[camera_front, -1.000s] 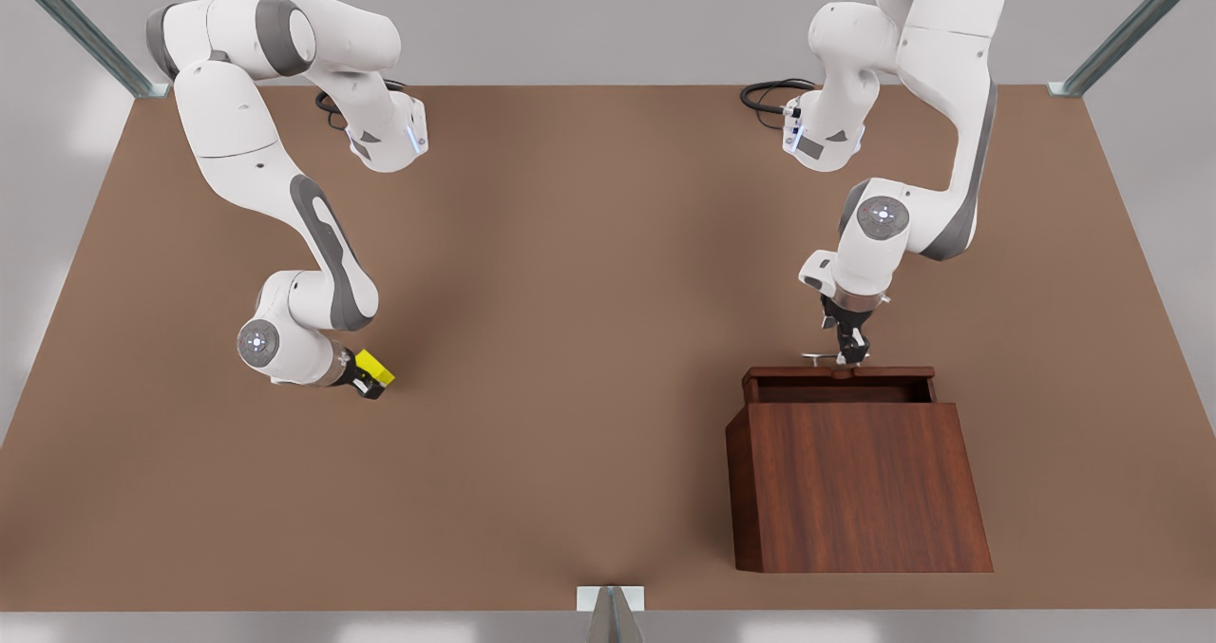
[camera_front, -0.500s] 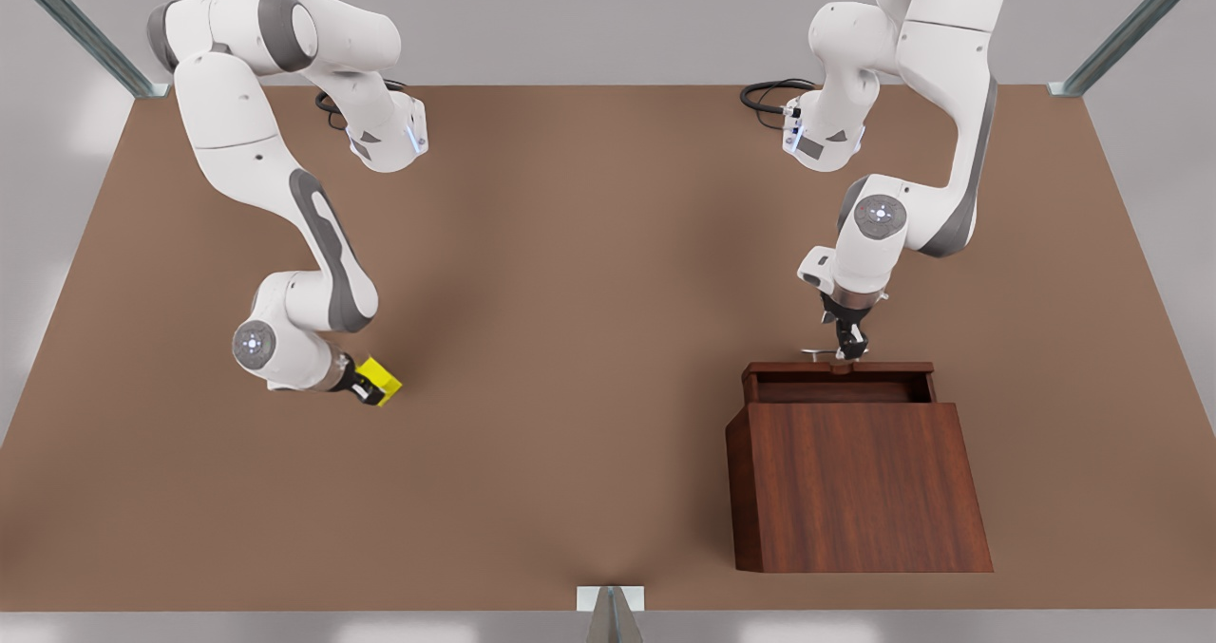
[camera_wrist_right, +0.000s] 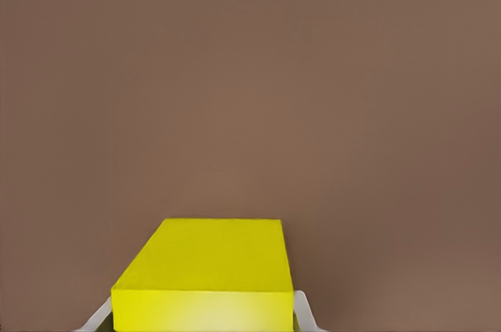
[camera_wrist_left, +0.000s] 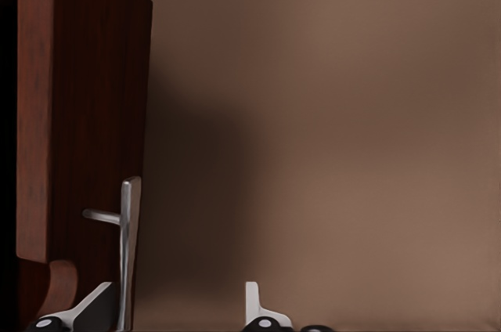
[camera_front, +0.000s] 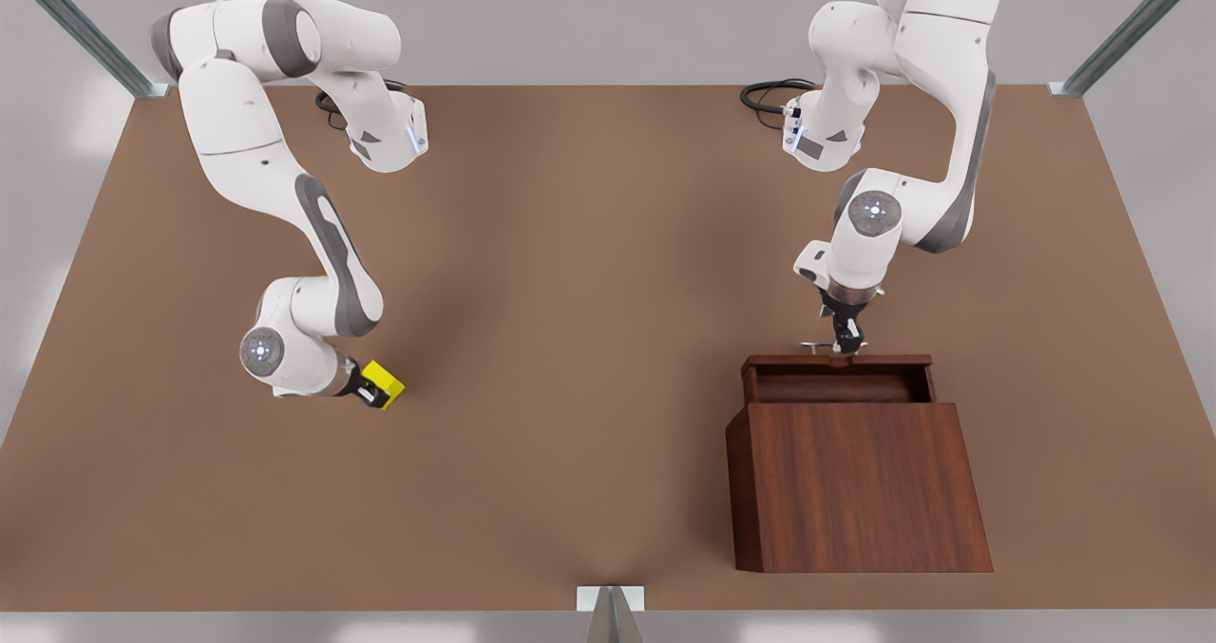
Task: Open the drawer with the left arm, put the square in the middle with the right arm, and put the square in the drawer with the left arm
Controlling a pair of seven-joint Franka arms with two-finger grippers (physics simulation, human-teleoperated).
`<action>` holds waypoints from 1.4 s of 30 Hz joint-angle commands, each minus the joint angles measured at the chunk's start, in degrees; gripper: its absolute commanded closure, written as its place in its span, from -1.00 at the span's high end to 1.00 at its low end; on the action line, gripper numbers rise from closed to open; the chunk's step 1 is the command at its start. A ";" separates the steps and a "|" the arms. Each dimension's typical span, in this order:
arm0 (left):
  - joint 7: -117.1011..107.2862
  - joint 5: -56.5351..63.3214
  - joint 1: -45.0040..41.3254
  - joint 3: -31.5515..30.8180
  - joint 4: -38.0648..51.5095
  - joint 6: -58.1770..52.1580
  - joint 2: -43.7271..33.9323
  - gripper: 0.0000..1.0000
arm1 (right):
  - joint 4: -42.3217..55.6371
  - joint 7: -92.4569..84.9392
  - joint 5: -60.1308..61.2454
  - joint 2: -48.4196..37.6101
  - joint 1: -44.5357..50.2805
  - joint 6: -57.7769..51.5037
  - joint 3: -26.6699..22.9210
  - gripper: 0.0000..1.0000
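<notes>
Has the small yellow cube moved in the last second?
Yes. The small yellow cube, held by the right gripper, shifted slightly toward the front view's right, nearer the dark wooden cabinet.

You look down steeply from high above the table's [camera_front: 570,339] near edge in the front view, facing the two arm bases at the far side, with the cabinet [camera_front: 855,482] low on the front view's right. The left wrist camera sits very close beside the cabinet [camera_wrist_left: 78,113], looking along its drawer front and handle [camera_wrist_left: 127,246]; both views share that handle [camera_front: 819,347] and the tabletop next to it. The right wrist camera sits well apart from the cabinet, close over the square [camera_wrist_right: 207,269] that the front view [camera_front: 384,381] also shows.
</notes>
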 commanded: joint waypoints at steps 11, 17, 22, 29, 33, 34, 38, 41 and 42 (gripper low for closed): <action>0.17 -0.12 -0.97 0.01 -0.06 -3.16 -0.61 0.72 | 1.82 -0.58 -0.98 2.20 -0.27 0.91 -0.08 0.59; 0.17 -0.38 -1.24 -0.08 -0.06 -3.96 -0.78 0.73 | 1.82 -0.58 -1.07 2.29 -0.18 0.91 -0.08 0.53; 0.17 -0.47 -1.50 -0.08 0.02 -5.10 -1.05 0.73 | 1.91 -0.40 -1.07 2.20 -0.18 0.91 -0.08 0.52; 0.17 -0.47 -1.59 -0.43 -0.06 -6.33 -1.49 0.73 | 1.99 -0.32 -1.25 1.94 -0.09 0.74 -0.08 0.52; 0.17 -0.56 -1.59 -0.43 -0.06 -6.42 -1.49 0.73 | 2.70 -0.32 -1.16 1.41 -0.01 -0.23 0.00 0.52; 0.17 -0.56 -1.59 -0.43 -0.06 -6.86 -1.66 0.73 | 2.79 -0.40 -1.16 1.41 -0.01 -0.32 0.00 0.52; 0.17 -0.56 -2.03 -0.43 -0.06 -7.56 -2.19 0.73 | 2.61 2.05 -0.90 0.45 0.26 -1.37 2.02 0.53; 0.26 -1.52 -2.38 -0.43 -0.06 -8.00 -2.10 0.73 | 2.52 5.22 -0.90 -0.17 0.78 -1.64 4.13 0.53; 0.26 -1.61 -2.38 -0.43 -0.06 -8.00 -2.19 0.73 | 2.52 6.53 -0.90 -0.17 0.79 -2.16 4.92 0.53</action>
